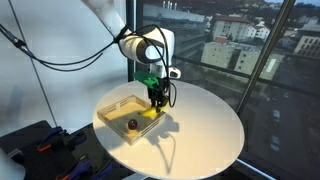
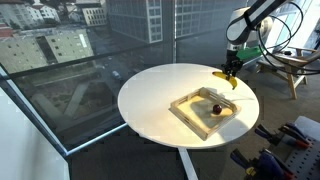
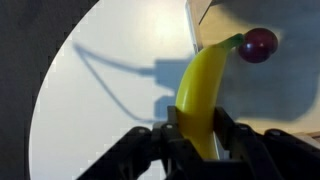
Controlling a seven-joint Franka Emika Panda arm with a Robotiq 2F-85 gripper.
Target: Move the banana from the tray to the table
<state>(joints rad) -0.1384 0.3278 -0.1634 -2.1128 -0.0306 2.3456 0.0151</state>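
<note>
Currently: round white table carries the square tray. Banana hangs clear above the tray's edge, gripper clamped near its middle. Likely light, soft, bruisable; moderate squeeze advised.

You have the banana lifted clear of the tray, pinched near its middle in the gripper and hanging above the tray's rim. It is yellow and gently curved, and in the wrist view its dark greenish tip points away from the fingers. The tray is square with low, pale walls. It lies flat on the round white table, which extends beyond the tray on every side.
</note>
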